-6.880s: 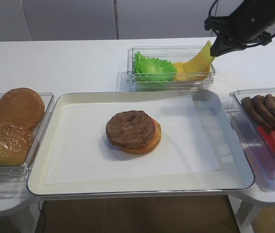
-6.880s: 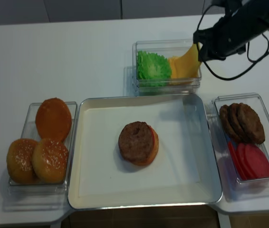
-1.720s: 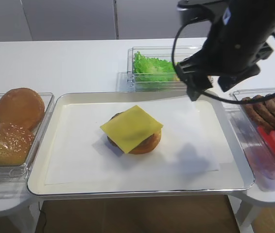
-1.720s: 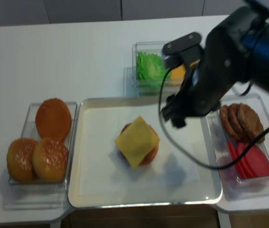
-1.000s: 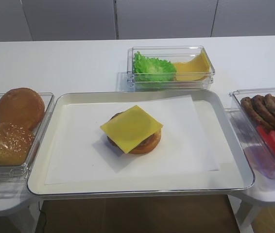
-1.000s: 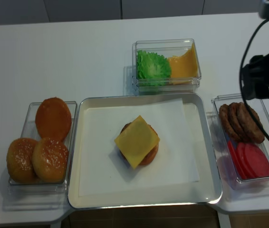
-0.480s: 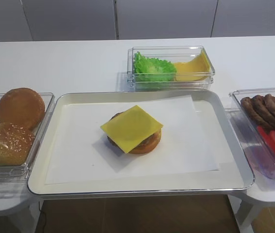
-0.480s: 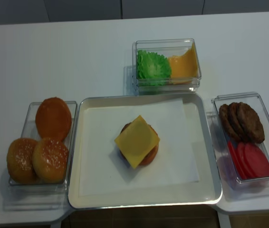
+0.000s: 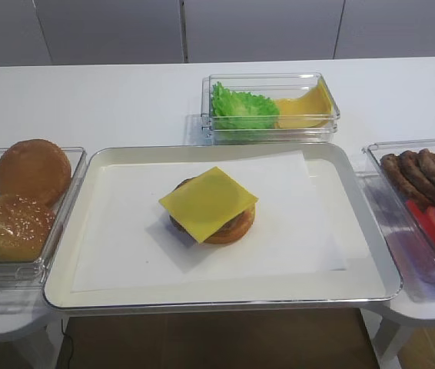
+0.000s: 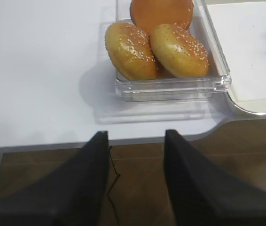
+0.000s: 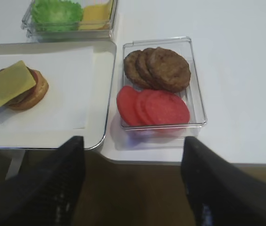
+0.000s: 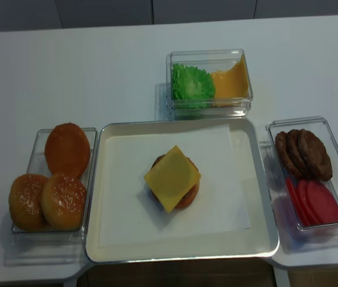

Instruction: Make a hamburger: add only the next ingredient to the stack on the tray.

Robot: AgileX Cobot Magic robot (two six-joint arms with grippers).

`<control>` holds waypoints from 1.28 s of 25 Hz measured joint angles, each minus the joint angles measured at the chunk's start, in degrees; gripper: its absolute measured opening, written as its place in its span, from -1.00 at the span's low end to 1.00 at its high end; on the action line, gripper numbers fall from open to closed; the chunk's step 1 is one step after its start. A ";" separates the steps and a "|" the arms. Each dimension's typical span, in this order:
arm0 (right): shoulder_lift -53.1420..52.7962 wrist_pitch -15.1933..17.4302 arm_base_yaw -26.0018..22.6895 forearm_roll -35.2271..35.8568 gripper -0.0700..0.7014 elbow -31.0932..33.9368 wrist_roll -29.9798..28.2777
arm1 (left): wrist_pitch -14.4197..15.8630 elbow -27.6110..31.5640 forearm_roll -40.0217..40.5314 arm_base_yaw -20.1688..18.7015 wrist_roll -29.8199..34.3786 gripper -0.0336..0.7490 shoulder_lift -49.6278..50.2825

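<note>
Three clear boxes ring the tray (image 9: 87,288) on the white tabletop (image 12: 97,66). By the tray's left edge, a box (image 12: 34,230) holds three buns (image 12: 63,201). Off the tray's far edge, another box (image 9: 271,131) holds lettuce (image 9: 242,108) on its left and cheese slices (image 9: 303,111) on its right. By the tray's right edge, the third box (image 12: 336,224) holds patties (image 12: 303,153) toward the far end and tomato slices (image 12: 313,202) toward the near end.

Near the middle of the tray, on the paper liner (image 9: 125,246), the stack (image 9: 237,224) carries the cheese slice (image 9: 207,203) on top, turned corner-on so its corners overhang the patty. Nothing stands over or against it.

Neither arm shows in the two high views. The right gripper (image 11: 132,186) hangs off the tabletop's near edge, looking down at the patty box and the tray's right corner; its two dark fingers (image 11: 215,188) stand wide apart with nothing between them. The left gripper (image 10: 135,181) hangs off the near edge before the bun box, its fingers (image 10: 79,188) parted and empty.
</note>
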 joint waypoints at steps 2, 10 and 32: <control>-4.52 0.12 -0.04 0.00 0.48 1.48 0.16 | 0.00 0.00 0.00 0.00 0.00 -0.16 0.00; -15.55 0.11 -0.04 -1.21 0.47 8.56 -0.15 | 0.00 0.00 0.00 0.00 0.00 -0.16 0.00; -16.32 -9.57 -0.13 -1.78 0.47 21.04 -2.54 | 0.00 0.00 0.00 0.00 0.00 -0.16 0.00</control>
